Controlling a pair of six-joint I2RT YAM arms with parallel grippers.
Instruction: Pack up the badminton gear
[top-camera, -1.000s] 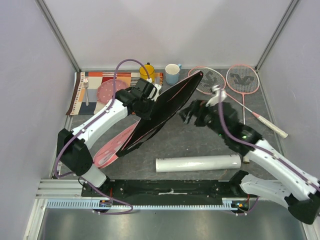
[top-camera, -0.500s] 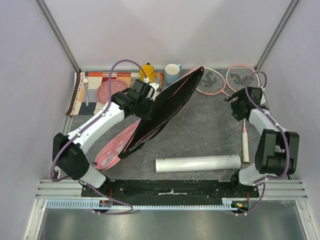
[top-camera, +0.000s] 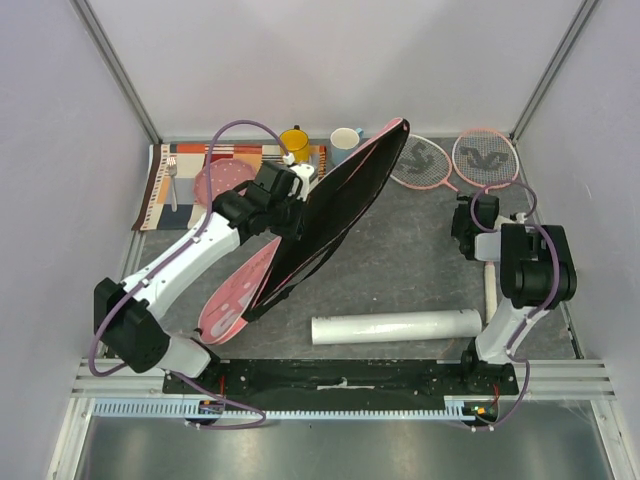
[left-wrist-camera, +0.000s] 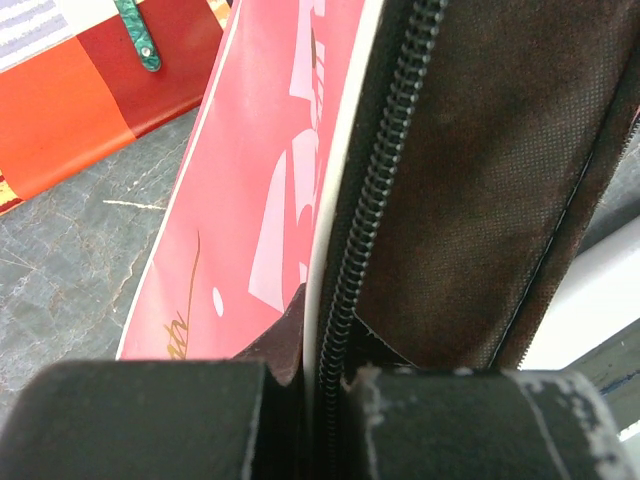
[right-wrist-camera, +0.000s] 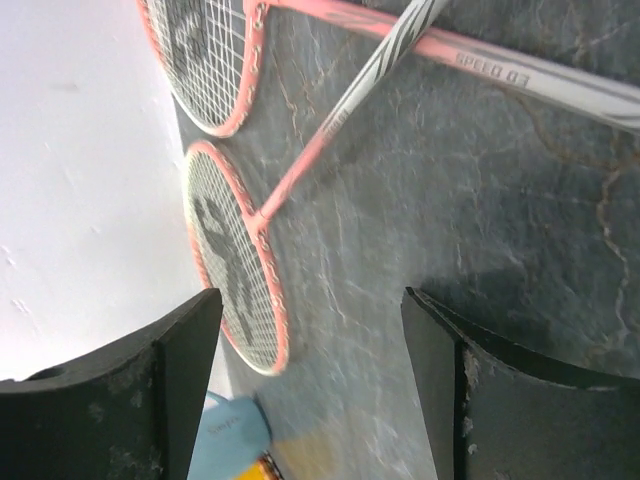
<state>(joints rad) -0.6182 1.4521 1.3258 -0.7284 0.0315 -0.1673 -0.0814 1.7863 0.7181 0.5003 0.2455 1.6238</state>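
My left gripper (top-camera: 292, 205) is shut on the zipper edge of the pink racket bag (top-camera: 330, 215) and holds it up, tilted, with its black lining facing right. In the left wrist view the zipper (left-wrist-camera: 360, 250) runs between my fingers beside the pink lettered face (left-wrist-camera: 255, 200). Two pink-framed rackets (top-camera: 428, 162) (top-camera: 487, 157) lie at the back right, their shafts crossed. My right gripper (top-camera: 464, 225) is open and empty, low over the table near the racket shafts (right-wrist-camera: 400, 50). The long white tube (top-camera: 397, 327) lies near the front. No shuttlecocks are in view.
A yellow mug (top-camera: 294, 142) and a blue mug (top-camera: 345, 140) stand at the back. A pink dotted plate (top-camera: 218, 180) and a fork rest on a striped placemat (top-camera: 185, 165) at the back left. White walls close in three sides.
My right arm has folded back to the right side, and its gripper now sits low beside the racket shafts. My left gripper has raised the bag a little higher.
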